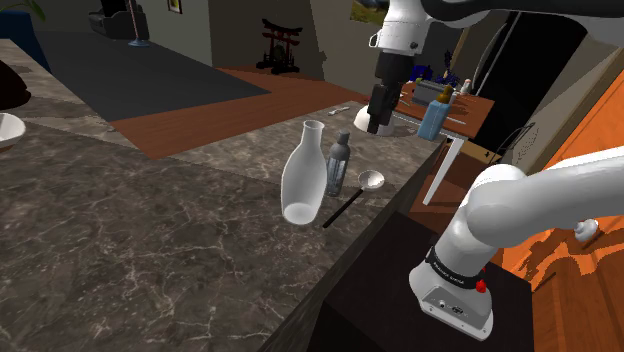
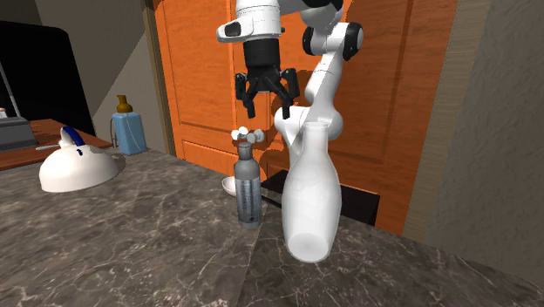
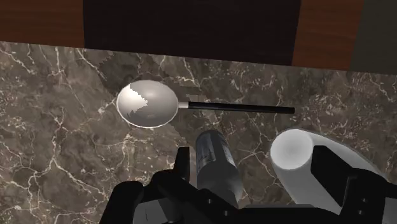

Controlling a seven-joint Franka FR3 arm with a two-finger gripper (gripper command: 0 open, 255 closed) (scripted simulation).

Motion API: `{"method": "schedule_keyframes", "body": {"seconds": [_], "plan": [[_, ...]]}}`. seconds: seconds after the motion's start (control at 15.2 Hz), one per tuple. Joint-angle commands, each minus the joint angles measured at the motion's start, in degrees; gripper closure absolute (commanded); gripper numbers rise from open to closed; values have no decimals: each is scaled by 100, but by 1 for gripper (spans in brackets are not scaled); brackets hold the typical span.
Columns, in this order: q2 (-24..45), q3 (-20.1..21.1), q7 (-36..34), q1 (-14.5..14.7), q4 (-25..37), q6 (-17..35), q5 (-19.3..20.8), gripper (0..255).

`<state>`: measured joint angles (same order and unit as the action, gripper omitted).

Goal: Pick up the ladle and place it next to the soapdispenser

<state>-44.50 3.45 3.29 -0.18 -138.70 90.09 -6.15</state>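
Note:
The ladle (image 1: pixel 358 192) lies flat on the dark marble counter (image 1: pixel 150 230) near its edge, with a silver bowl (image 3: pixel 147 104) and a thin black handle (image 3: pixel 242 107). Just beside it stands a grey bottle. My gripper (image 1: pixel 378 127) hangs open just above the grey bottle, empty (image 2: pixel 266 106). In the wrist view the gripper (image 3: pixel 252 159) looks straight down on the grey bottle's top (image 3: pixel 216 159), and the ladle lies a little beyond the fingertips. The ladle's bowl (image 2: pixel 229 186) peeks out behind the grey bottle.
A tall white vase (image 1: pixel 303 175) stands close against the grey bottle on the side away from the ladle; its mouth (image 3: pixel 294 153) lies near one finger. The counter edge runs just past the ladle. A white bowl-like object (image 2: pixel 74 166) and the soap dispenser, a blue bottle (image 2: pixel 129 131), sit farther off.

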Motion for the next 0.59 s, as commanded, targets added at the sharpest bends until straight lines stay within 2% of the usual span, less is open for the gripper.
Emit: {"method": "schedule_keyframes", "body": {"seconds": [0.0, 0.53], "plan": [[0, 0, 0, 0, 0, 0, 0, 0], [-97, -742, 3956, 1202, -1572, 1457, 1111, 0]]}}
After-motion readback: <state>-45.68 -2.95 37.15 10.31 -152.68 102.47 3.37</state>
